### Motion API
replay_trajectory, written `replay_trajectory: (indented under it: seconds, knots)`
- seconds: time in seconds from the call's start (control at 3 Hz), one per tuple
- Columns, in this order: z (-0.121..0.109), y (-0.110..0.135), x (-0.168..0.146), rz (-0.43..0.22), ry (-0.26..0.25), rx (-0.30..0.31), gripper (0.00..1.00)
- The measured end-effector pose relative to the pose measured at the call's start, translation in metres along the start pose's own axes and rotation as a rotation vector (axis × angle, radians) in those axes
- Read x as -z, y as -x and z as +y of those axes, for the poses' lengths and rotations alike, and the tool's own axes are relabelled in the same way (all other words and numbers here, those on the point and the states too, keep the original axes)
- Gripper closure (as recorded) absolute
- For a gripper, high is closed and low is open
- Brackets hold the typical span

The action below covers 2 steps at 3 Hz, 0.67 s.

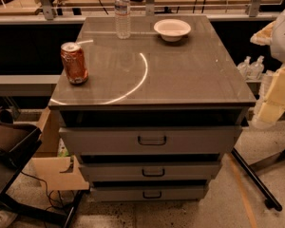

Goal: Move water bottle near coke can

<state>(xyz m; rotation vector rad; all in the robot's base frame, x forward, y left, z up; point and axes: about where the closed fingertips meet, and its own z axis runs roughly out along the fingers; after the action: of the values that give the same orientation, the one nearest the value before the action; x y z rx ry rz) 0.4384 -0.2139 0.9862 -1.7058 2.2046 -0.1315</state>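
Starting left, coke can (74, 63): upright near the table's front-left corner, close to the edge. Bring the bottle in too fast and one nudge could send it over the side.
Moving back, water bottle (122, 11): upright at the far edge, well apart from the can. It's tall and slim, so an off-centre grip may tip it, and there's a drop right behind.
Under it all, table (190, 80): glossy top, so a bottle set down tilted could skid or topple.
Sliding right, white bowl (172, 29): just beside the bottle, on the hand's side, so a low reach might clip it.
Far right, hand (275, 99): off the table's right edge, well apart from the bottle and not on it. It is wide open.
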Motion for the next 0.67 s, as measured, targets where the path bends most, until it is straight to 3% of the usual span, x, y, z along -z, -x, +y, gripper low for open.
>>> replay_trajectory:
  seconds: [0.33, 0.67]
  knots:
    - [-0.003, 0.002, 0.000, -0.009, -0.011, -0.004, 0.00]
    - [-0.020, 0.010, -0.007, -0.075, -0.065, -0.039, 0.00]
